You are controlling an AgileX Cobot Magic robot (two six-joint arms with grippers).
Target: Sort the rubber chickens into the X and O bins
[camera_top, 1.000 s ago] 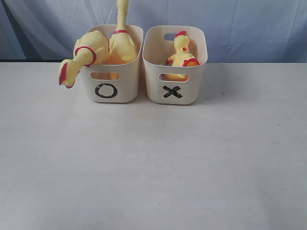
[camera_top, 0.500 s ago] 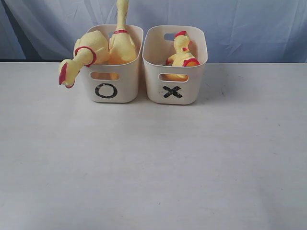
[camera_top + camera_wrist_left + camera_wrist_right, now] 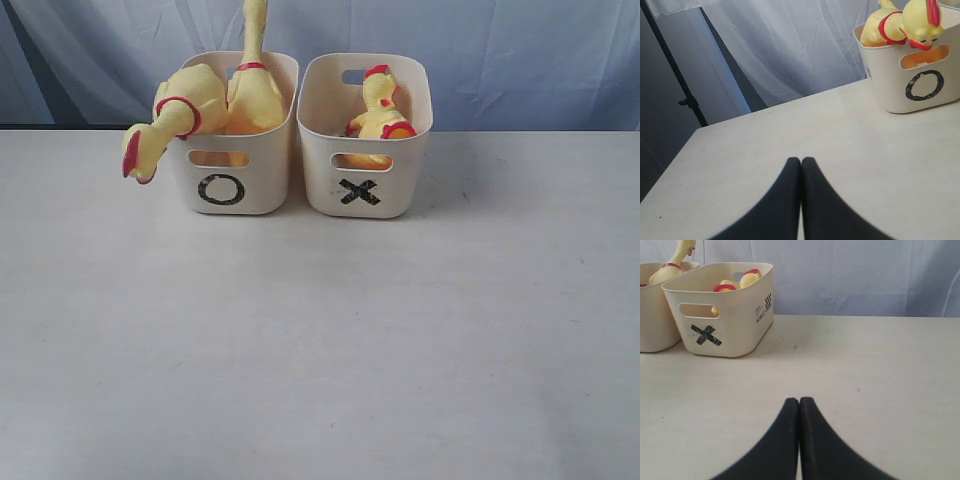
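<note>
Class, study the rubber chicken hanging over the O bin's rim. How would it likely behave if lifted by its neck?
Probably floppy: the chicken droops over the rim of the O bin, neck curving downward. Likely light: the bin sits level despite the overhang. A nudge might tip it out, since its head hangs outside.

The O bin [image 3: 262, 180] stands just left of the X bin [image 3: 405, 175], chickens [image 3: 190, 100] in both.

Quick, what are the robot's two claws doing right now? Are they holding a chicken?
Left gripper: closed, holding nothing.
Right gripper: closed, holding nothing.
</note>
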